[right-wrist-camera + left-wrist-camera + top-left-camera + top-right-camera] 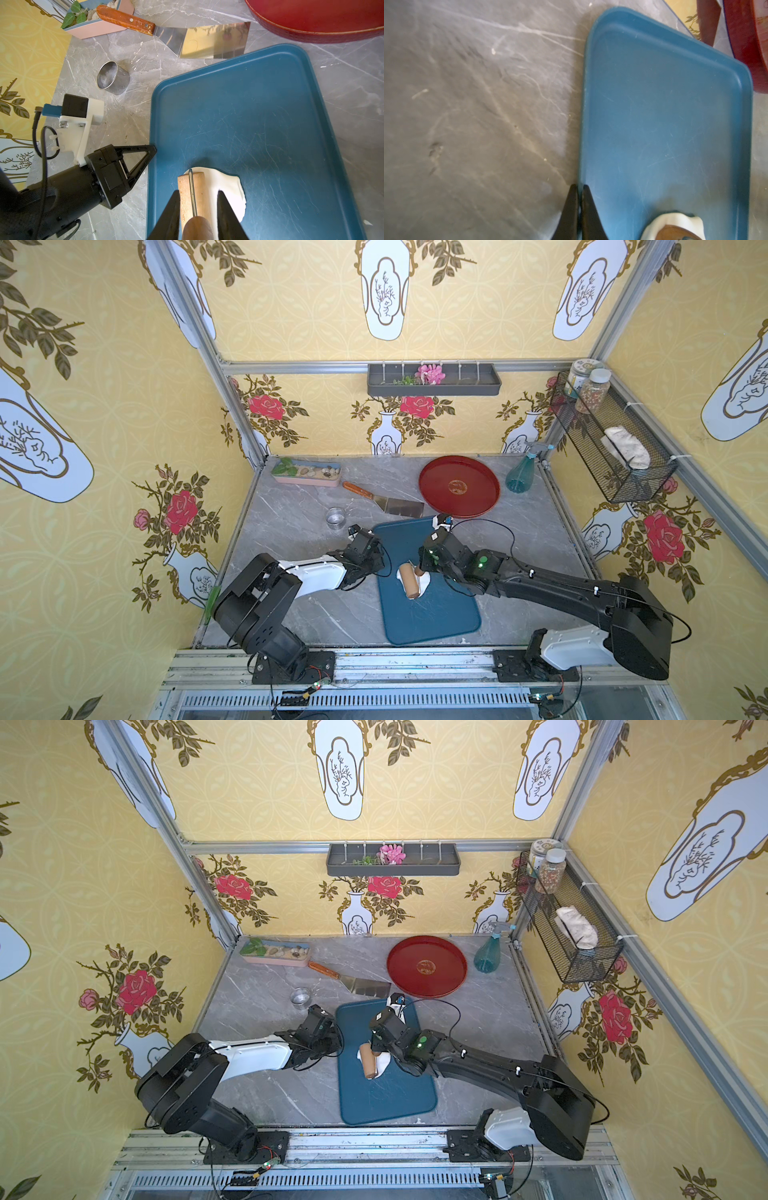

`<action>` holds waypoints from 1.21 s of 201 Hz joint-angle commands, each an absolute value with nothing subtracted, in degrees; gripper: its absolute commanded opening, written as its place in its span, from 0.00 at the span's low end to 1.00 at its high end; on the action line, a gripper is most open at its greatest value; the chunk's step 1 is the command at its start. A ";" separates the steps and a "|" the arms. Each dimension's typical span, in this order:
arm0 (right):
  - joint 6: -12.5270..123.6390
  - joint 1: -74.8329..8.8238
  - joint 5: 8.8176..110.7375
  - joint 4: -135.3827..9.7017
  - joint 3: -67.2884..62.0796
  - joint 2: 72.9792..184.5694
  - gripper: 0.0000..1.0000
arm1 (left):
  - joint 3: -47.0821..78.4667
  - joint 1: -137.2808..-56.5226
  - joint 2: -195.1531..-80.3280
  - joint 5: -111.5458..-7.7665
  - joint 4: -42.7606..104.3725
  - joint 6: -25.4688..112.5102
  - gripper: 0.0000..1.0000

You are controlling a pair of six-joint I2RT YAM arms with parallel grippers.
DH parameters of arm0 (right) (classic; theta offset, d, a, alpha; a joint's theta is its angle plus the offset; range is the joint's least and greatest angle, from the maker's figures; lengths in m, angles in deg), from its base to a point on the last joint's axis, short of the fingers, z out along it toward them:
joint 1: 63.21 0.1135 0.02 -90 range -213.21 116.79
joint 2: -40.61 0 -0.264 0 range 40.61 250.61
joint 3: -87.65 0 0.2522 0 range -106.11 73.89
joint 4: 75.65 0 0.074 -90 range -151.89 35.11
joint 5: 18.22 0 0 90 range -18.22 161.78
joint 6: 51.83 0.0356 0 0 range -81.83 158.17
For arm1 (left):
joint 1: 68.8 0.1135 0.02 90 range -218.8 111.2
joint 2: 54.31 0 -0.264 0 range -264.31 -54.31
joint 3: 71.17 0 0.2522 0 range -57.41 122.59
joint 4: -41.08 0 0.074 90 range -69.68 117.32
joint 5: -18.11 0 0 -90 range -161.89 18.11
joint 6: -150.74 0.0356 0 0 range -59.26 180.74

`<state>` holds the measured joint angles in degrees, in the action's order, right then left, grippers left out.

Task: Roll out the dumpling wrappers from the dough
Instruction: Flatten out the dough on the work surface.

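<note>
Right wrist view: the right gripper (198, 193) grips the wooden roller (187, 187) by its handle, pressing it onto the dough (228, 187) on the blue tray (270, 114). Left gripper (579, 187), closed on the rim, probably steadies the tray edge.

I count one tray (440, 614), one red plate (478, 470), one steel ring (336, 517), one scraper (395, 504), one roller (411, 581), one dough sheet (228, 191), two jars (594, 391) at one o'clock.
</note>
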<state>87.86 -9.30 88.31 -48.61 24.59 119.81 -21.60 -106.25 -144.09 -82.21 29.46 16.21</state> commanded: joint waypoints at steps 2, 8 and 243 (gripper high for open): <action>90.33 -8.29 83.40 -45.75 25.06 121.13 0.00 | -22.21 -106.24 -144.98 -81.56 25.13 15.57 0.00; 90.70 -7.95 83.55 -45.49 24.98 121.16 0.00 | -22.24 -106.24 -144.93 -81.56 25.02 15.57 0.00; 88.22 -17.85 84.22 -35.25 29.01 114.82 0.00 | -22.41 -106.16 -144.58 -82.78 24.59 15.97 0.00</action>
<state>92.74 -16.05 81.75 -45.03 27.34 115.20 -21.69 -106.25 -144.13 -82.43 29.89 15.77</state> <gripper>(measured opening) 0.299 0.075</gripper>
